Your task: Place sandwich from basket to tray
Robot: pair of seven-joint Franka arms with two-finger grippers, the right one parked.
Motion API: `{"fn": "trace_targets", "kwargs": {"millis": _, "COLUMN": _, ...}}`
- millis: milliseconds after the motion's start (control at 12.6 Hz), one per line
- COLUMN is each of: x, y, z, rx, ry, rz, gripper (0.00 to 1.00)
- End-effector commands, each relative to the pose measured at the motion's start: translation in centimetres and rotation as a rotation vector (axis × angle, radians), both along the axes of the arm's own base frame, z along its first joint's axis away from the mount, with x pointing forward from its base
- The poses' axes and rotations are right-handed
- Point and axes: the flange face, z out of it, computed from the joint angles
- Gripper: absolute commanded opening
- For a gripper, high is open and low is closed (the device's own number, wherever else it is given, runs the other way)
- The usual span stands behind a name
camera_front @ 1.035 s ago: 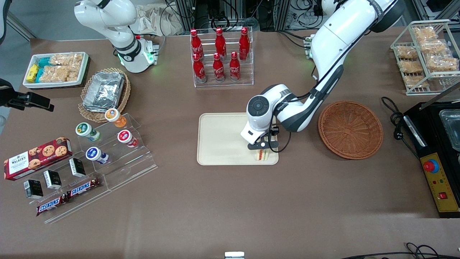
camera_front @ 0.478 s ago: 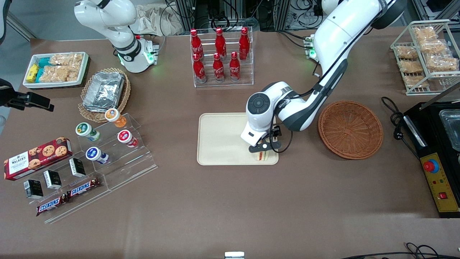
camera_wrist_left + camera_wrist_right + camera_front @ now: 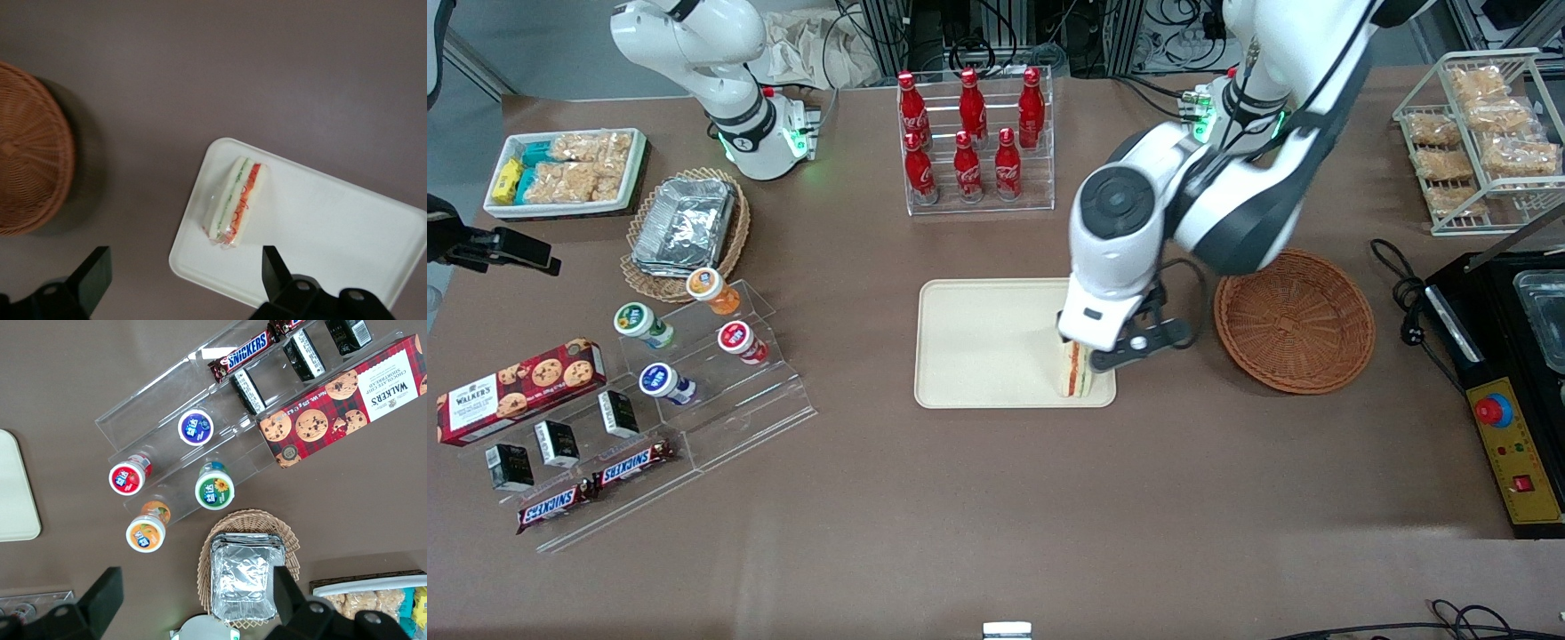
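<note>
The sandwich, a white-bread wedge with red and green filling, lies on the cream tray, in the corner nearest the front camera on the basket's side. My left gripper hangs well above that corner, open, with nothing between its fingers. It does not touch the sandwich. The reddish-brown wicker basket sits beside the tray toward the working arm's end, with nothing in it.
A clear rack of red bottles stands farther from the front camera than the tray. Toward the parked arm's end are a tan basket of foil containers, yoghurt cups on acrylic steps and a cookie box. A black machine sits by the basket.
My gripper has risen from the sandwich and shifted slightly toward the basket. The sandwich stays on the tray, released.
</note>
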Motion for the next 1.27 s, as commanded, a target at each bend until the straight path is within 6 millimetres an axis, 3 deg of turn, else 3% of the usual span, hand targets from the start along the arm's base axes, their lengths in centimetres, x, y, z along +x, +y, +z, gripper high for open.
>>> {"fn": "trace_targets", "kwargs": {"millis": 0, "x": 0.8, "y": 6.3, "z": 5.9, "rx": -0.019, "ry": 0.006, "rz": 0.103, "gripper": 1.0}}
{"fn": "trace_targets", "kwargs": {"millis": 80, "x": 0.1, "y": 8.1, "z": 8.8, "rx": -0.036, "ry": -0.003, "rz": 0.083, "gripper": 1.0}}
{"fn": "trace_targets", "kwargs": {"millis": 319, "x": -0.6, "y": 16.1, "z": 13.8, "rx": -0.032, "ry": 0.033, "rz": -0.052, "gripper": 1.0}}
{"fn": "trace_targets", "kwargs": {"millis": 637, "x": -1.9, "y": 27.2, "z": 16.9, "rx": -0.062, "ry": 0.04, "rz": -0.232, "gripper": 1.0}}
{"fn": "trace_targets", "kwargs": {"millis": 796, "x": -3.6, "y": 30.3, "z": 17.4, "rx": -0.058, "ry": 0.038, "rz": -0.284, "gripper": 1.0}}
{"fn": "trace_targets", "kwargs": {"millis": 1035, "x": -6.4, "y": 34.1, "z": 15.9, "rx": -0.074, "ry": -0.012, "rz": -0.33, "gripper": 1.0}}
{"fn": "trace_targets", "kwargs": {"millis": 1195, "x": -6.2, "y": 34.3, "z": 16.4, "rx": -0.086, "ry": -0.017, "rz": -0.33, "gripper": 1.0}}
